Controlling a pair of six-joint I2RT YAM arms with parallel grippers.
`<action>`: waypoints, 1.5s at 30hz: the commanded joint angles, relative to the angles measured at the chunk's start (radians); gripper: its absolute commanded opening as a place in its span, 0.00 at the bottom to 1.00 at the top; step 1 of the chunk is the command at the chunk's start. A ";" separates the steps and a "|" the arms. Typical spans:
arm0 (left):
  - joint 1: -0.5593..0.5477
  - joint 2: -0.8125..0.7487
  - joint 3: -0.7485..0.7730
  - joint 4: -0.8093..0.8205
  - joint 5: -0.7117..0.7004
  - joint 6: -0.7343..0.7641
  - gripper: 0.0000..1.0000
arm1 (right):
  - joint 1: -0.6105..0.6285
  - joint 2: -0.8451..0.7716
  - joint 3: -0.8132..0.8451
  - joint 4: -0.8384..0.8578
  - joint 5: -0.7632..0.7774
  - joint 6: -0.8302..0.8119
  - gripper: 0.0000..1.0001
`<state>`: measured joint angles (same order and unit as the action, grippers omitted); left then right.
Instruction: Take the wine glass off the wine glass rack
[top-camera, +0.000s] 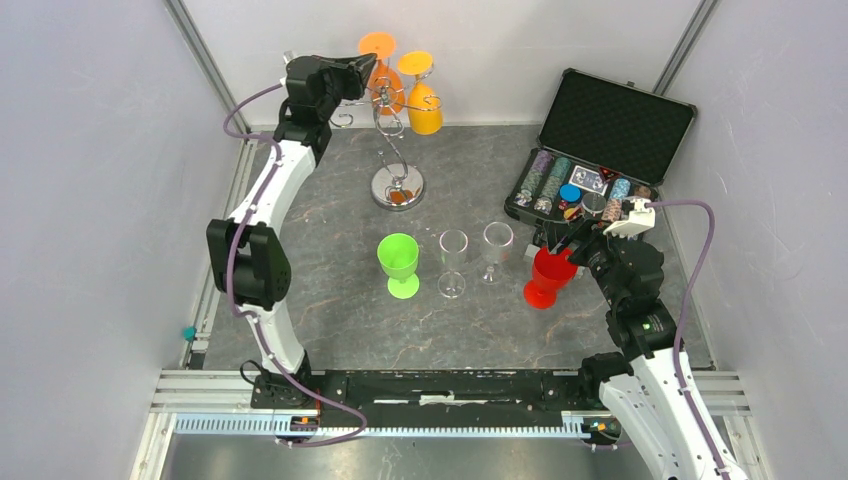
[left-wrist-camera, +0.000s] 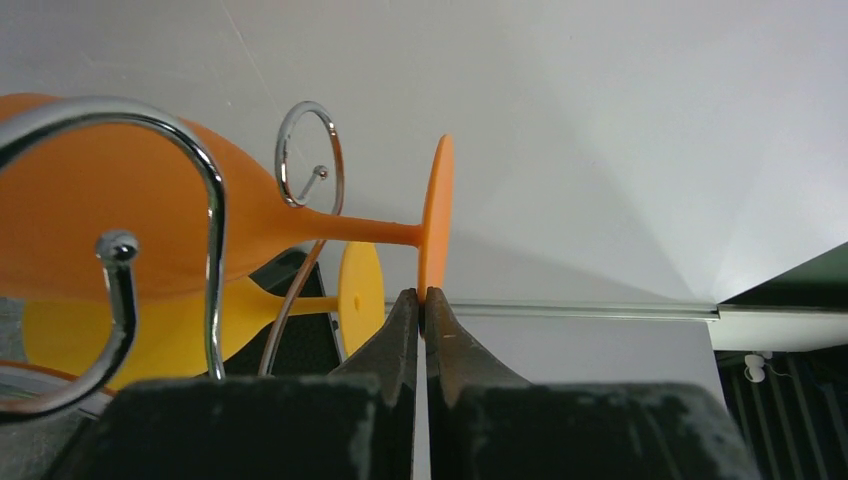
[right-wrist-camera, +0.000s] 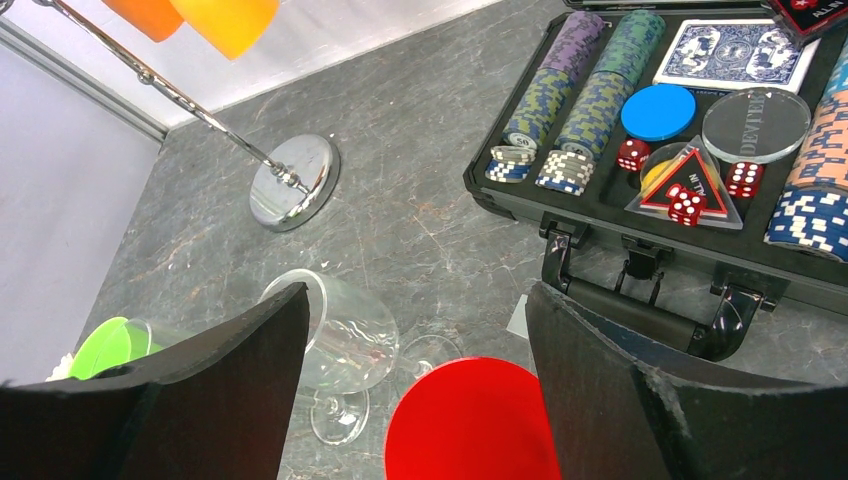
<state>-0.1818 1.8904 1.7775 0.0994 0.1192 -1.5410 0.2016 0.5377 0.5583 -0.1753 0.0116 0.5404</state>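
Observation:
The silver wine glass rack (top-camera: 397, 150) stands at the back of the table on its round base. An orange wine glass (top-camera: 381, 75) and a yellow one (top-camera: 424, 100) hang upside down from its curled arms. My left gripper (top-camera: 366, 72) is up at the rack top. In the left wrist view it (left-wrist-camera: 425, 295) is shut on the rim of the orange wine glass's foot (left-wrist-camera: 435, 215), whose stem still lies in the rack's wire loop (left-wrist-camera: 308, 155). My right gripper (right-wrist-camera: 418, 292) is open over a red glass (right-wrist-camera: 475, 420), which stands on the table (top-camera: 548, 275), with a gap seen only on the left side.
A green glass (top-camera: 399, 262) and two clear glasses (top-camera: 453, 262) (top-camera: 497, 248) stand in a row mid-table, left of the red glass. An open black poker chip case (top-camera: 600, 150) lies at the back right. Grey walls close in both sides.

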 joint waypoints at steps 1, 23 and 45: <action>0.025 -0.089 -0.015 0.031 0.024 0.051 0.02 | -0.002 -0.005 0.006 0.029 -0.001 0.013 0.84; 0.156 -0.083 0.016 0.060 0.092 0.106 0.02 | -0.003 -0.001 0.009 0.037 -0.005 0.025 0.84; 0.374 -0.588 -0.285 -0.225 0.354 0.471 0.02 | -0.001 0.023 -0.045 0.337 -0.329 0.052 0.98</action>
<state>0.1856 1.4563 1.5635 -0.0162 0.3576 -1.2354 0.2016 0.5446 0.5377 -0.0154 -0.1703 0.5629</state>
